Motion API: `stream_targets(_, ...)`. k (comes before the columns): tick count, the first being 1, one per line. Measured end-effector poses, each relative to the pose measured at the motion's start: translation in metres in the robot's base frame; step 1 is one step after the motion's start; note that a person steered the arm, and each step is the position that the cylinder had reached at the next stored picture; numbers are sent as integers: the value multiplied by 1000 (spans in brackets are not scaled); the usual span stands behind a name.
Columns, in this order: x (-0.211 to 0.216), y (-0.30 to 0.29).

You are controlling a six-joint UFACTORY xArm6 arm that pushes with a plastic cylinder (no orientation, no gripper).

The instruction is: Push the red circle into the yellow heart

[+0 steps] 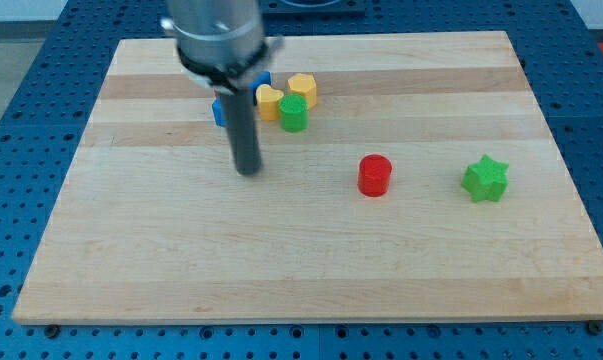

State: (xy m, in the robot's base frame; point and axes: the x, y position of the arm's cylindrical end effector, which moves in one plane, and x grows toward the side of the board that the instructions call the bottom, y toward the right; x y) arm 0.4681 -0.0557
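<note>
The red circle (pixel 375 175) lies right of the board's middle. The yellow heart (pixel 268 102) sits near the view's top, in a cluster with a yellow hexagon (pixel 302 88) and a green circle (pixel 294 113). My tip (pixel 248 170) rests on the board left of the red circle, well apart from it, and below the cluster. The rod partly hides the blocks behind it.
A blue block (pixel 219 110) shows behind the rod at the cluster's left, and another blue piece (pixel 264 78) at its top. A green star (pixel 485 179) lies to the right of the red circle. The wooden board (pixel 301 270) sits on a blue perforated table.
</note>
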Motion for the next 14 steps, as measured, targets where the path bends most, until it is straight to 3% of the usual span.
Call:
stream_targets(1,54,78)
stream_targets(2,63,155)
stream_targets(3,28,167)
stream_targets(5,-9,39)
stream_targets(6,-14,18)
stream_targets(8,3,148)
stream_targets(9,-24,140)
stream_targets(10,-50,58)
stream_targets(11,-59,15)
stream_targets(12,-58,73)
stream_targets(13,-13,110)
stream_targets(14,40,84)
